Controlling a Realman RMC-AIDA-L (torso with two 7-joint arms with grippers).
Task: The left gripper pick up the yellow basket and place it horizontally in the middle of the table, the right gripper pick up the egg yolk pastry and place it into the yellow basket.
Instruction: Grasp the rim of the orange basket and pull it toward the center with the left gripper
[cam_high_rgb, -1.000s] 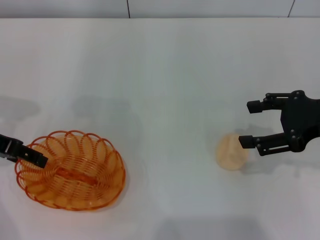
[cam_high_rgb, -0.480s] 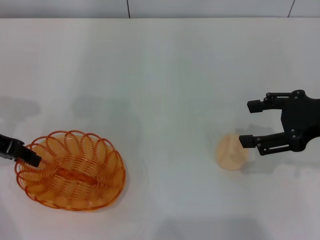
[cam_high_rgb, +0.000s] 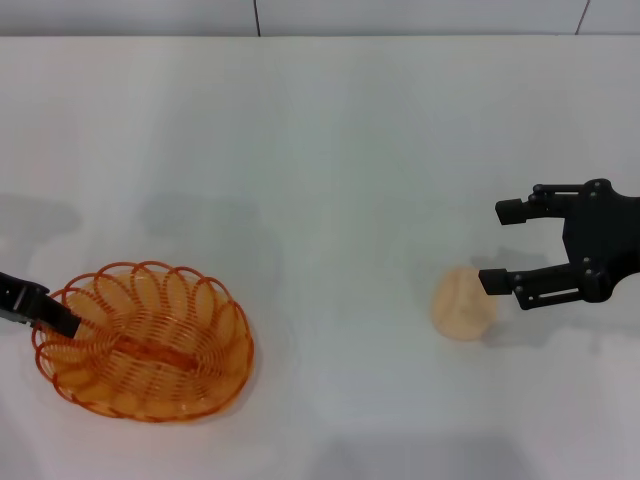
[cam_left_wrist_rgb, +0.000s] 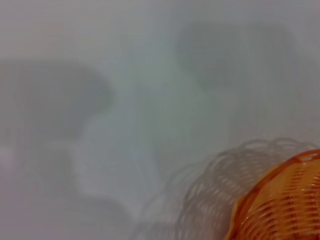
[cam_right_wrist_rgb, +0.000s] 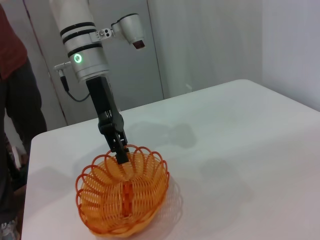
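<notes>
A: White table (cam_high_rgb: 330, 150) is filling nearly everything we are seeing, grey wall panels behind it. We are noting the yellow basket (cam_high_rgb: 142, 340) sitting near the table's left front corner, well apart from the middle.

B: We are logging the left gripper (cam_high_rgb: 58, 320) at the basket's outer left rim. From the right wrist view its tips look pressed onto the looped rim (cam_right_wrist_rgb: 121, 156), so we are judging it pinched on the wire. The basket's long axis is running roughly left to right.

A: The middle lies to the right of that grip. The right gripper (cam_high_rgb: 497, 246) is hovering spread wide, just right of the egg yolk pastry (cam_high_rgb: 463, 302), not touching.

B: We are reading no brands or writing anywhere.
</notes>
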